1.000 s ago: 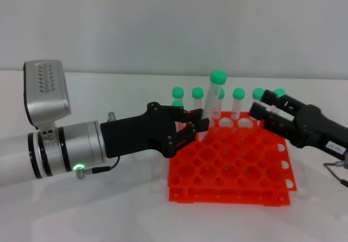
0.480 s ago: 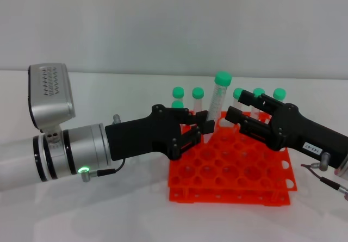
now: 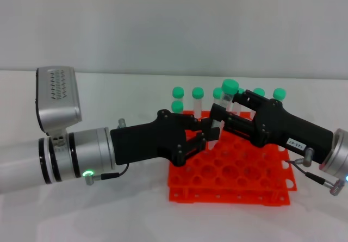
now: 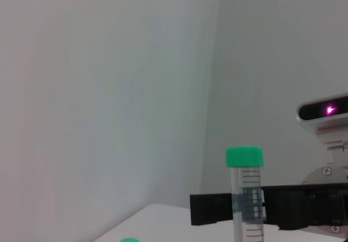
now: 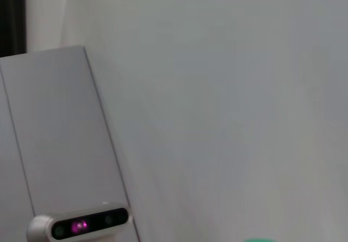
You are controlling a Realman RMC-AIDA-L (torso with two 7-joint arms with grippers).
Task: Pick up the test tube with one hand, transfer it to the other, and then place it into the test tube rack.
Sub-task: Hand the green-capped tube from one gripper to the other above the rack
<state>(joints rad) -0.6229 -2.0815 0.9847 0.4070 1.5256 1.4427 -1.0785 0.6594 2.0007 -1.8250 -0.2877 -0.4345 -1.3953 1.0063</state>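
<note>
Green-capped and slightly tilted, the test tube (image 3: pixel 223 111) sits above the back of the orange-red test tube rack (image 3: pixel 231 168), held by its lower part in the closed fingers of the left gripper (image 3: pixel 205 132). Half a second ago the right gripper (image 3: pixel 224 117) was just short of the tube; now it has come in from the opposite side, and its black fingers flank the tube's upper body just under the cap, close above the left gripper's hold. In the left wrist view a dark bar of that gripper crosses behind the tube (image 4: pixel 246 196). The right fingers have not yet closed on the tube. Judging by this, the handover is at its contact point: the pick-up is done, the transfer is in progress, and the placement has not begun. Seven other capped tubes (image 3: pixel 197 101) stand in the rack's far rows, behind both grippers.
</note>
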